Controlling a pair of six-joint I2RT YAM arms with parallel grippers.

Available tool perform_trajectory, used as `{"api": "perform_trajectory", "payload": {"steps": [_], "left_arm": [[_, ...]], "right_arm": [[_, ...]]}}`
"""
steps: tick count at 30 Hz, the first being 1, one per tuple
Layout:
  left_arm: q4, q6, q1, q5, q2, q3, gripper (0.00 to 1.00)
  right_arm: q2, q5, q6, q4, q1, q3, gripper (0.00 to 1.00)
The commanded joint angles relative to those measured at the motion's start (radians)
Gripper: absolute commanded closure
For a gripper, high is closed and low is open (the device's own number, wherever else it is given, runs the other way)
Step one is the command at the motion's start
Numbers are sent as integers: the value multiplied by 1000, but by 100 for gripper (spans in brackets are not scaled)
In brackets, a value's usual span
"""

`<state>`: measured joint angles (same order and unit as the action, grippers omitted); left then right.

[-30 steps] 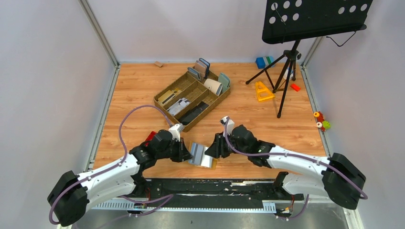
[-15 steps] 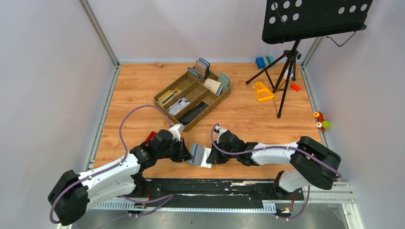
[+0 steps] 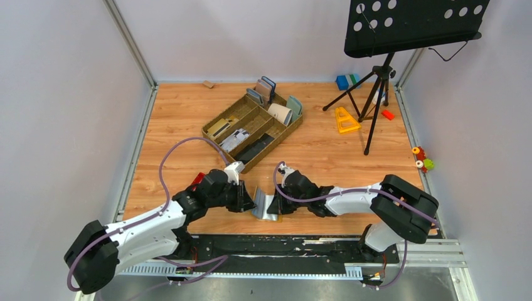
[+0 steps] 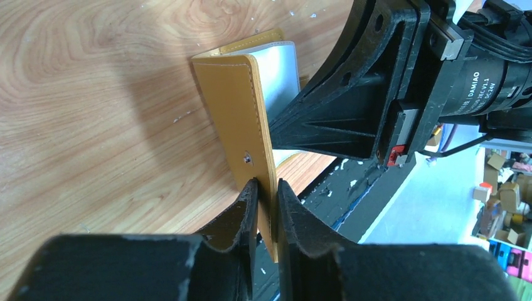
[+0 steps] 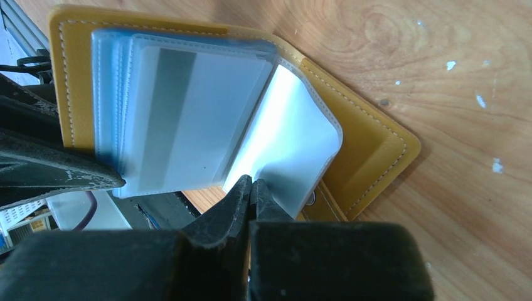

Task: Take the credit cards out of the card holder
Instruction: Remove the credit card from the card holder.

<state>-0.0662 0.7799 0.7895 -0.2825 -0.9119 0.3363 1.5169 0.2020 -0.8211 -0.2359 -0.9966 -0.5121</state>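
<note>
The mustard-yellow card holder (image 3: 266, 209) stands open near the table's front edge, between my two grippers. My left gripper (image 4: 266, 188) is shut on its upright yellow cover (image 4: 232, 106). In the right wrist view the holder (image 5: 370, 144) is spread open, with a stack of pale grey-blue credit cards in clear sleeves (image 5: 182, 113) fanned out of it. My right gripper (image 5: 251, 182) is shut, its tips pinching the lower edge of a loose pale sleeve (image 5: 288, 144). From above, the right gripper (image 3: 275, 204) is at the holder's right side and the left gripper (image 3: 251, 202) at its left.
A wooden divided tray (image 3: 212, 125) with upright wallets and a long black slab sits mid-table. A small red basket (image 3: 197, 180) lies behind my left arm. A music stand tripod (image 3: 375, 100) and a yellow object (image 3: 345, 119) stand at the back right. The black front rail (image 3: 282, 241) is just below the holder.
My right gripper has moved down against the holder's inside, with its arm folding closer. The holder's left cover has risen more upright. My left gripper has kept its hold.
</note>
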Motion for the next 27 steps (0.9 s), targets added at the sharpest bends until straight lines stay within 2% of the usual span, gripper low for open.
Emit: {"api": "perform_trajectory", "payload": {"steps": [1,6,14,20,24,27], "left_arm": [[108,12,-3,-36,-19,27,79],[144,24,-2,-53,-49,24,84],[209,54,-3,-91,-76,2,85],[264,80,-3,-123,-94,-15,91],[279,84,-2,-129,-110,-16,100],[299,94,-2,-144,-123,-20,100]], "right_arm": [[14,-6,0,-10,-4,-9,100],[12,-9,2,-15,-4,2,100],[8,-1,1,-43,-4,25,100],[15,-7,3,-52,-2,36,100],[23,-10,1,-61,-1,50,100],[25,-9,-1,-68,1,61,100]]}}
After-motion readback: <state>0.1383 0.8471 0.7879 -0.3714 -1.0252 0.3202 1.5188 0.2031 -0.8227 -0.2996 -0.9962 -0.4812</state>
